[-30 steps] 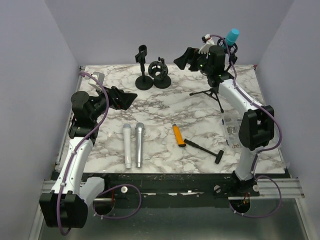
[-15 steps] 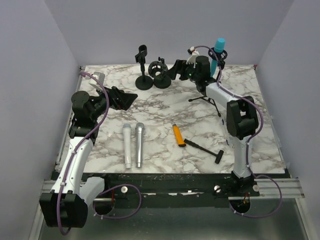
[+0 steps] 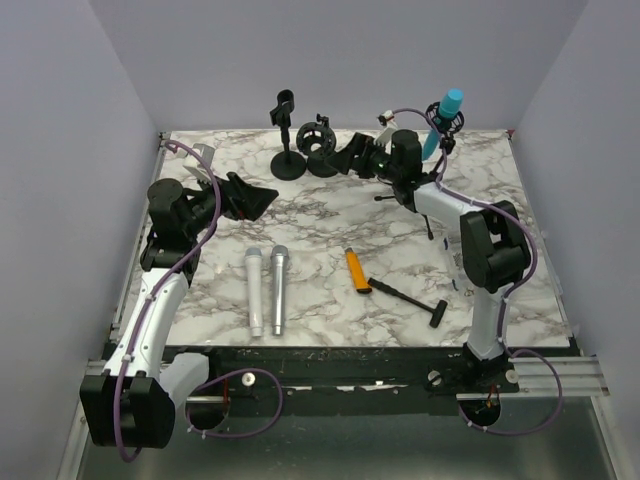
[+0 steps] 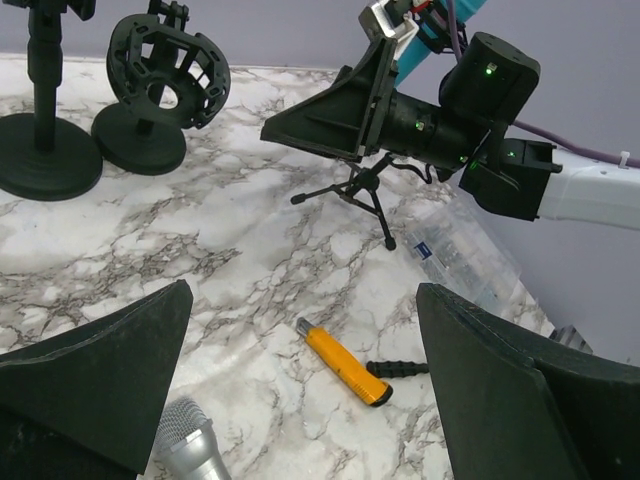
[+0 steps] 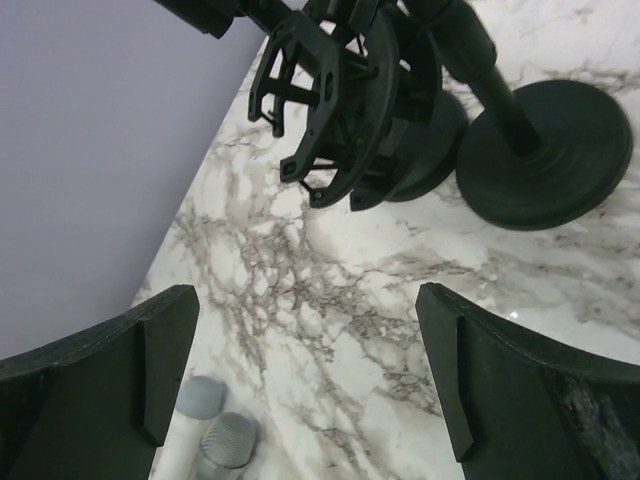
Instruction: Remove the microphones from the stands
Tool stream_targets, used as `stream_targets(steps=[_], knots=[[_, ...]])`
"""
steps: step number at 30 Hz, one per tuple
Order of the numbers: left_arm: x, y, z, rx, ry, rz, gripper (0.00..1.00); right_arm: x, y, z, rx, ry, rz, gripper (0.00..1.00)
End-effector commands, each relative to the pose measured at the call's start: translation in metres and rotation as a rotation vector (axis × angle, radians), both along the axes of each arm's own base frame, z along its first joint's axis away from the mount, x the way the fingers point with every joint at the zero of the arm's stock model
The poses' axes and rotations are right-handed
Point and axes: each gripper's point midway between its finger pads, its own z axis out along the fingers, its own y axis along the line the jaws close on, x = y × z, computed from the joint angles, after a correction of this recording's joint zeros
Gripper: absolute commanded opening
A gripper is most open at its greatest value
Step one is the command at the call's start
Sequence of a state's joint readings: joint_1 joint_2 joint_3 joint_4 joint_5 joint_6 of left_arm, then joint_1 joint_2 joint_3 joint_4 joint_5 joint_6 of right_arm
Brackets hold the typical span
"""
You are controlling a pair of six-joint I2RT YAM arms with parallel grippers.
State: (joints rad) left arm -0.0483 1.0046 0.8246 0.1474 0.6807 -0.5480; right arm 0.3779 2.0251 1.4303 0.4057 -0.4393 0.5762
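Observation:
A teal microphone [image 3: 447, 108] leans on a black tripod stand [image 3: 408, 194] at the back right; the left wrist view shows part of the microphone [image 4: 438, 28] above the tripod [image 4: 366, 188]. My right gripper [image 3: 348, 158] is open, left of the stand and pointing toward the back-centre stands; nothing lies between its fingers [image 5: 305, 300]. Over the table's left side my left gripper [image 3: 255, 200] is open and empty [image 4: 300, 300], facing the right arm.
Two silver microphones [image 3: 255, 290] [image 3: 278, 288] lie at the front left. An orange tool [image 3: 357, 270] and a black hammer [image 3: 408, 298] lie mid-front. A round-base stand [image 3: 288, 150] and shock mount [image 3: 320, 145] stand at the back. A clear bag [image 3: 462, 255] lies right.
My right arm swung left and down, away from the teal microphone toward the back-centre stands. The microphone now sits lower and more tilted. My left arm barely moved.

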Motion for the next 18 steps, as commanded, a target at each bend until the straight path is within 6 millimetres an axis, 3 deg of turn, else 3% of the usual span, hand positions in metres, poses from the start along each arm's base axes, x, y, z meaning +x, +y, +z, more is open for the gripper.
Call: stream_targets(steps=[1,7,12,18], knots=[[-0.004,-0.005,0.013,-0.005,-0.02,-0.032,0.99,-0.026,0.008,0.006,0.126,0.116,0.072,1.0],[-0.006,-0.005,0.016,-0.004,-0.031,-0.035,0.99,-0.037,0.005,-0.023,0.064,0.162,0.064,1.0],[-0.009,-0.004,0.02,-0.002,-0.043,-0.038,0.99,-0.048,0.002,-0.034,-0.006,0.168,0.066,1.0],[-0.009,-0.006,0.019,-0.008,-0.029,-0.047,0.99,-0.075,0.007,-0.056,-0.05,0.217,0.131,1.0]])
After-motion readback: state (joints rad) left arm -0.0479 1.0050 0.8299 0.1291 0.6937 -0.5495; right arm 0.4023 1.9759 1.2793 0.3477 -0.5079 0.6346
